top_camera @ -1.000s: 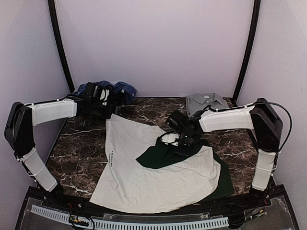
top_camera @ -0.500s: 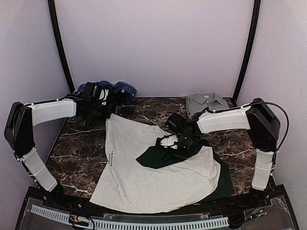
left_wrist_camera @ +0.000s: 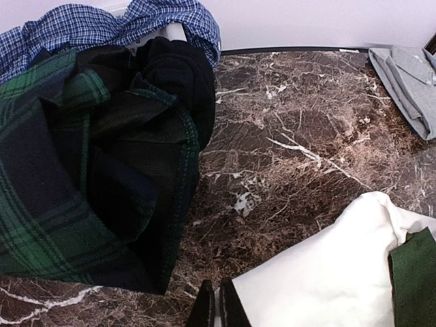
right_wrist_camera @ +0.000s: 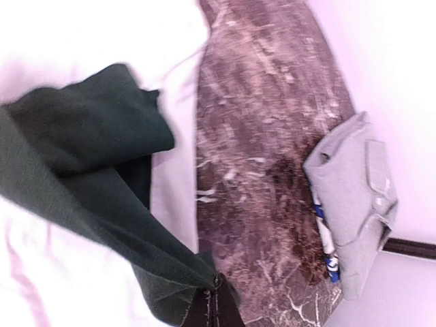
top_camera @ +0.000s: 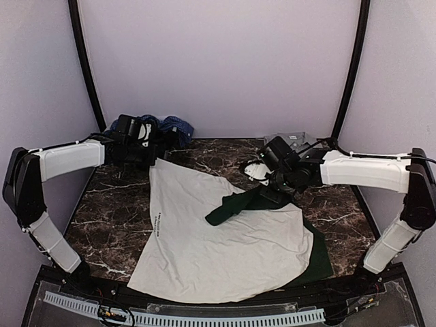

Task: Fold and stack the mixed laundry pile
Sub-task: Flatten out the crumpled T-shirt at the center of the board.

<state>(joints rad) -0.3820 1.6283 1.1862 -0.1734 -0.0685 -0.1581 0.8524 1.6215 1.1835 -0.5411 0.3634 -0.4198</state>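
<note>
While the right fingers (right_wrist_camera: pixel 204 312) clenched the dark green sleeve (top_camera: pixel 235 204) above the white tee (top_camera: pixel 204 238), the left fingers (left_wrist_camera: pixel 204 310) pinched that tee's far left corner. Tee lay spread on counter (top_camera: pixel 102 211); remaining pile (left_wrist_camera: pixel 82 170) sat beyond the same corner. Judgement: draw sleeve flat across tee, corner anchored, no bunching.
</note>
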